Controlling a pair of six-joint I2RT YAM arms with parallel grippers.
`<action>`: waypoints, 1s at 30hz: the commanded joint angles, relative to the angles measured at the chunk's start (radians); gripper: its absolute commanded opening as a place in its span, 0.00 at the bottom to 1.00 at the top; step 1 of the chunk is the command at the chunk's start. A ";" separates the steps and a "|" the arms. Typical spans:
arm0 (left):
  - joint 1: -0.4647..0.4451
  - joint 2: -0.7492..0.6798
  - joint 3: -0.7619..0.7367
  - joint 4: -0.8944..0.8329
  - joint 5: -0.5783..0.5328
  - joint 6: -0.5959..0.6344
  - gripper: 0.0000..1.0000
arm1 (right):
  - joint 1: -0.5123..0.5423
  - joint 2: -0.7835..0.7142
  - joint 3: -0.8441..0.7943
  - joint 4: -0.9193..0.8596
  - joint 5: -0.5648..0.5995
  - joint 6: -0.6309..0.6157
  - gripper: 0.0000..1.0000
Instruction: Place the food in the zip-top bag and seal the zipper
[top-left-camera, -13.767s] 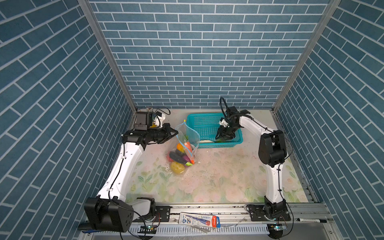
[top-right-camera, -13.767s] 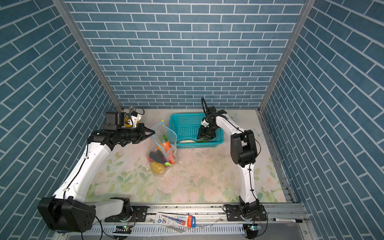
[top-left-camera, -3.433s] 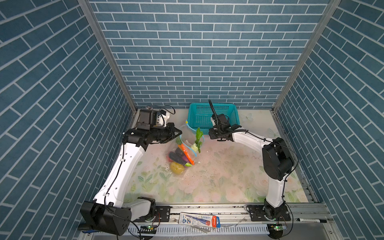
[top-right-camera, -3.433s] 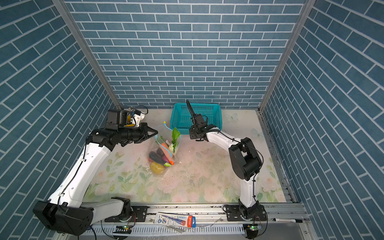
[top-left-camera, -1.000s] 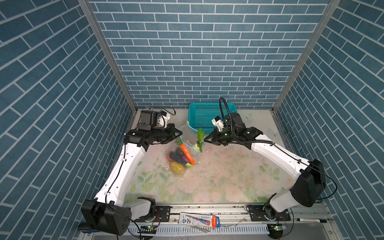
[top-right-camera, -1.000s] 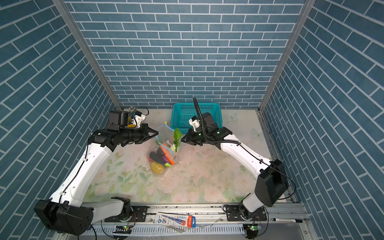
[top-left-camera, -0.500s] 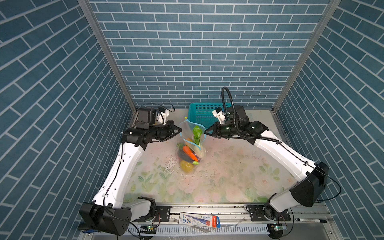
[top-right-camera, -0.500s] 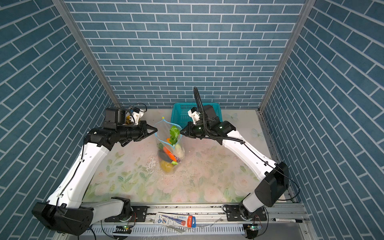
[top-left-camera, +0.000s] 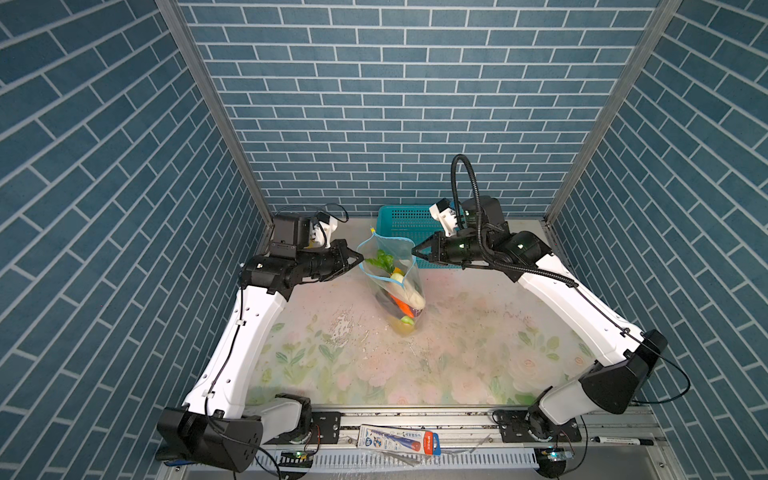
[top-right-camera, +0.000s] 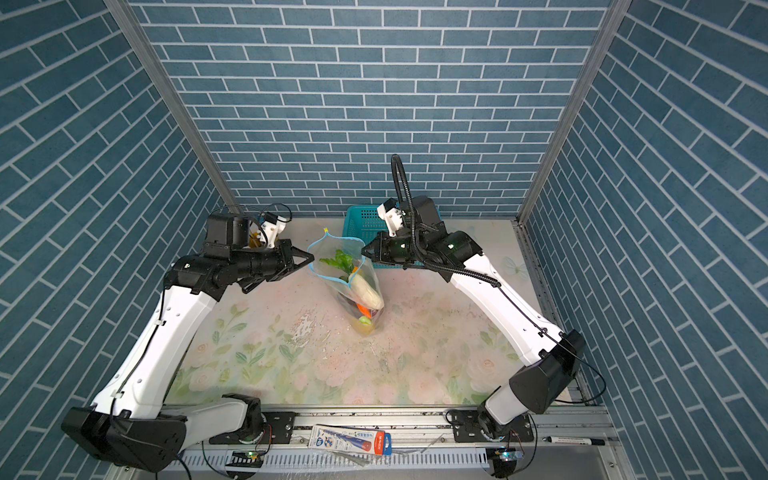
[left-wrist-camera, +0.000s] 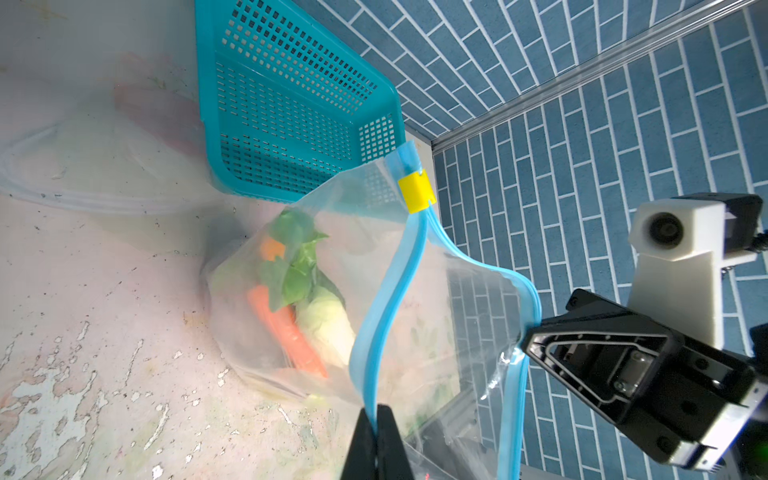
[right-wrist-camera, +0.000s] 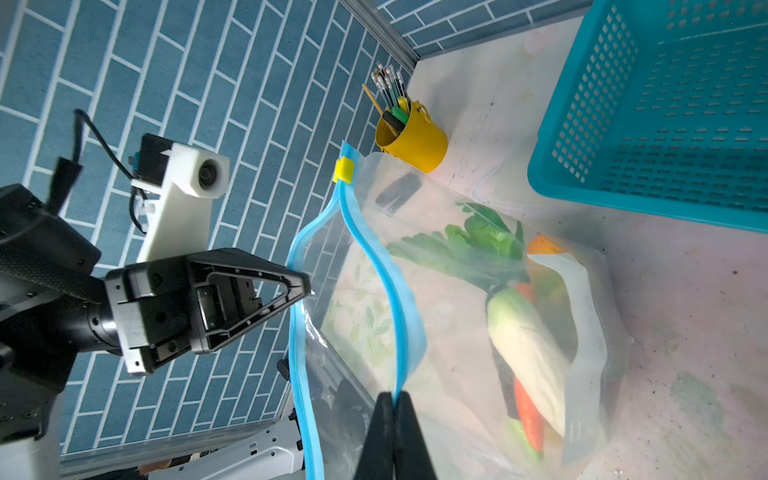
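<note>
**A:** Where is the zip-top bag (top-left-camera: 409, 276)?

**B:** Upright in the middle of the table (top-left-camera: 415, 365), just in front of the teal basket (top-left-camera: 399, 216). Its mouth is up and its bottom seems to rest on the tabletop. The food (top-right-camera: 365, 297) is piled in its lower half: a white radish (right-wrist-camera: 528, 345), a carrot (left-wrist-camera: 286, 328) and a leafy green (right-wrist-camera: 478, 241) on top.

**A:** And the zipper (left-wrist-camera: 390, 299)?

**B:** Unsealed. Its two blue lips bow apart and meet at the slider tab (left-wrist-camera: 415, 193), at the end toward the basket.

**A:** What holds it open?

**B:** Both arms. The left gripper (left-wrist-camera: 376, 415) has its jaws pressed together on one lip. The right gripper (right-wrist-camera: 392, 399) pinches the opposite lip the same way. I'd say they pull apart like that to hold the mouth wide and the bag upright, so the load settles before sealing.

**A:** Anything you can't make out?

**B:** The pieces at the very bottom, something yellowish and something dark, are blurred by crinkled plastic. The right arm covers part of the basket's floor in both top views, and the wrist views cut it off. I can't say whether any food is in it.
</note>
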 joint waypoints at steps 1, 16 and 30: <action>-0.013 -0.028 0.027 -0.003 0.001 -0.004 0.00 | 0.007 0.015 0.076 -0.017 0.016 -0.047 0.00; -0.124 -0.014 0.071 0.006 -0.080 -0.046 0.00 | 0.033 0.096 0.169 -0.033 -0.002 -0.071 0.00; -0.166 0.011 0.082 0.006 -0.104 -0.049 0.00 | 0.091 0.148 0.216 -0.049 -0.032 -0.109 0.00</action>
